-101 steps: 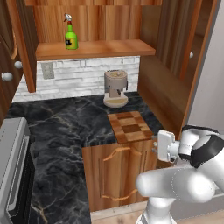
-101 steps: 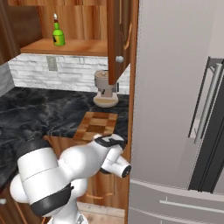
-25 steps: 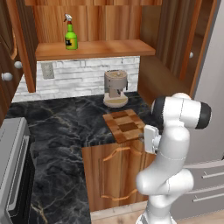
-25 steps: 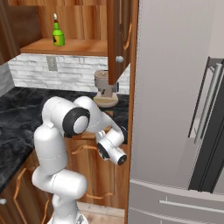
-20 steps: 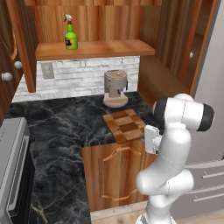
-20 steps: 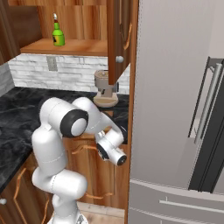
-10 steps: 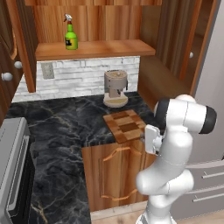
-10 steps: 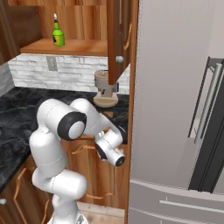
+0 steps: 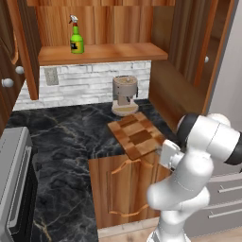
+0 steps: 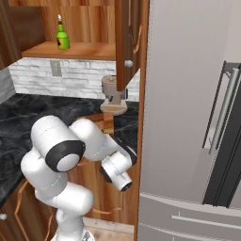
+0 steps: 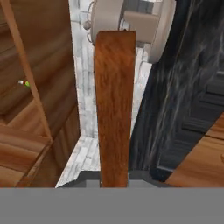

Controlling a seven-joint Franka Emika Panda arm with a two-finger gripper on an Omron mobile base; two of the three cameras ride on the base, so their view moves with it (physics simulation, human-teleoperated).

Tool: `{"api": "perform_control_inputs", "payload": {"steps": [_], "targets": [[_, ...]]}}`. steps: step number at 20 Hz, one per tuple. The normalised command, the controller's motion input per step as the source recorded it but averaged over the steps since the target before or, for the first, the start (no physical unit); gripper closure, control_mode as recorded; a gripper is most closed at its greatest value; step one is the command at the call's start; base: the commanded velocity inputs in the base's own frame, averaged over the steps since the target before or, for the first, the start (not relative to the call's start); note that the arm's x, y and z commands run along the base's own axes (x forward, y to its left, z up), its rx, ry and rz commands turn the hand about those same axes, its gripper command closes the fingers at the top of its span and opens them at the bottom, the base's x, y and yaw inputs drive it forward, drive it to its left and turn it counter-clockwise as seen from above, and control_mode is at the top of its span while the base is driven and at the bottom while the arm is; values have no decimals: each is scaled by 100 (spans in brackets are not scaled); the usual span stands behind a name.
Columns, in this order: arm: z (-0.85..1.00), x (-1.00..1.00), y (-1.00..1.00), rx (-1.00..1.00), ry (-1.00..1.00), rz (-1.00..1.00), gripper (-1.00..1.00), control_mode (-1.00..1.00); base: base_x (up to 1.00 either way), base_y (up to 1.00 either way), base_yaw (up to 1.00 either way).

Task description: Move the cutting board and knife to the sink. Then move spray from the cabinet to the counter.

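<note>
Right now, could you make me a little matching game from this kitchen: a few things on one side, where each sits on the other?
Things:
1. spray
2. cutting board
3. coffee machine
4. stove

Places:
A. by the brick wall, behind the board
B. far left of the left base view
C. cabinet shelf
D. counter edge, by the arm

Pairs: 1-C, 2-D, 3-A, 4-B
</note>
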Motion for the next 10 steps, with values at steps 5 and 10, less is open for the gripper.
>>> {"api": "perform_control_inputs", "payload": {"steps": [5, 10], "targets": [[63, -70, 0, 0, -43, 4, 100, -100, 0, 0, 0], [62, -61, 0, 1, -39, 4, 100, -100, 0, 0, 0]]}}
